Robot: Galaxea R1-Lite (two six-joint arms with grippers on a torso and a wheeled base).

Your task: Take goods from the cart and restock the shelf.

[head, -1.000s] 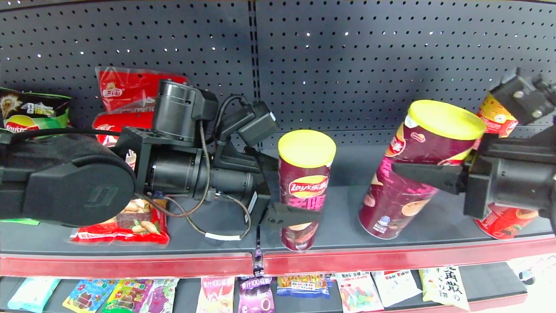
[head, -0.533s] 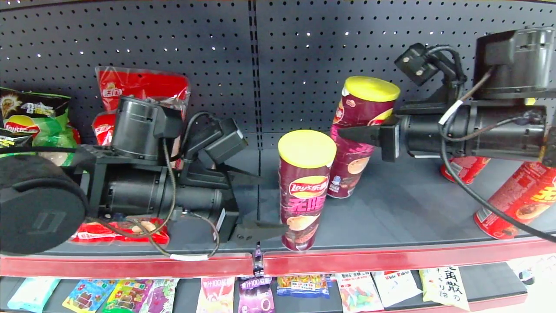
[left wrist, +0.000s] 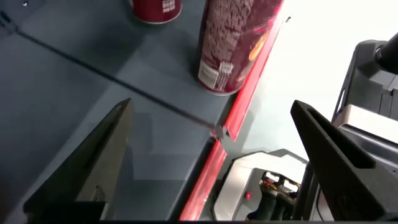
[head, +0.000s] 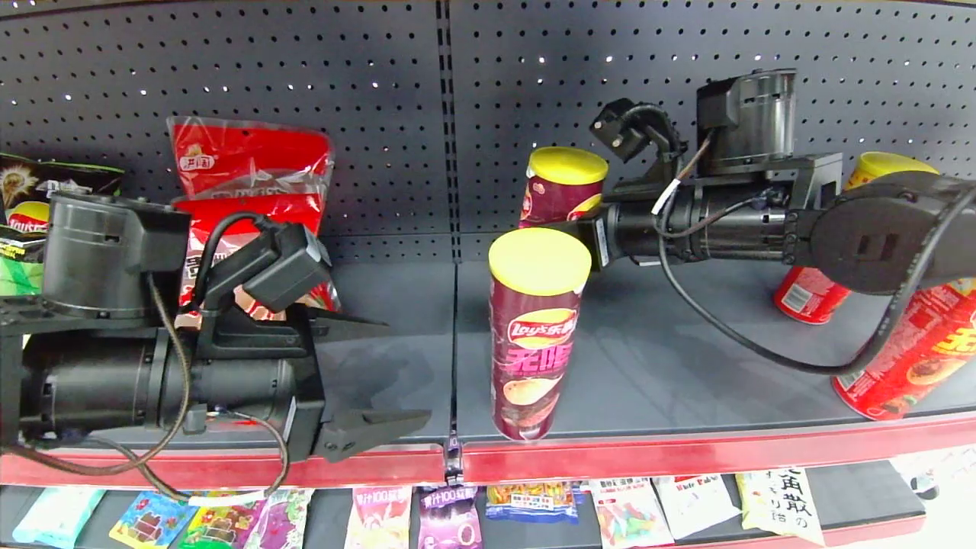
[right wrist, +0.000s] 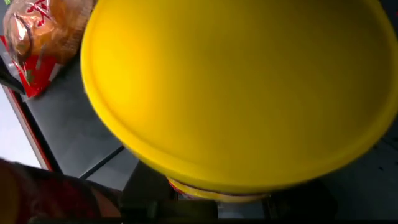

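— Where's our held can (head: 560,187) now?
— Carried deeper onto the shelf (head: 686,358), behind the front can (head: 537,335), right gripper (head: 573,226) clamped on it. Our left gripper (head: 408,372), spread wide, has backed away leftward.

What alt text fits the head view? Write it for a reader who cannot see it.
The right gripper holds a maroon chip can with a yellow lid at the back of a dark shelf, behind a matching can at the front edge. The left gripper hangs open left of that can; red snack bags stand left, red cans right.
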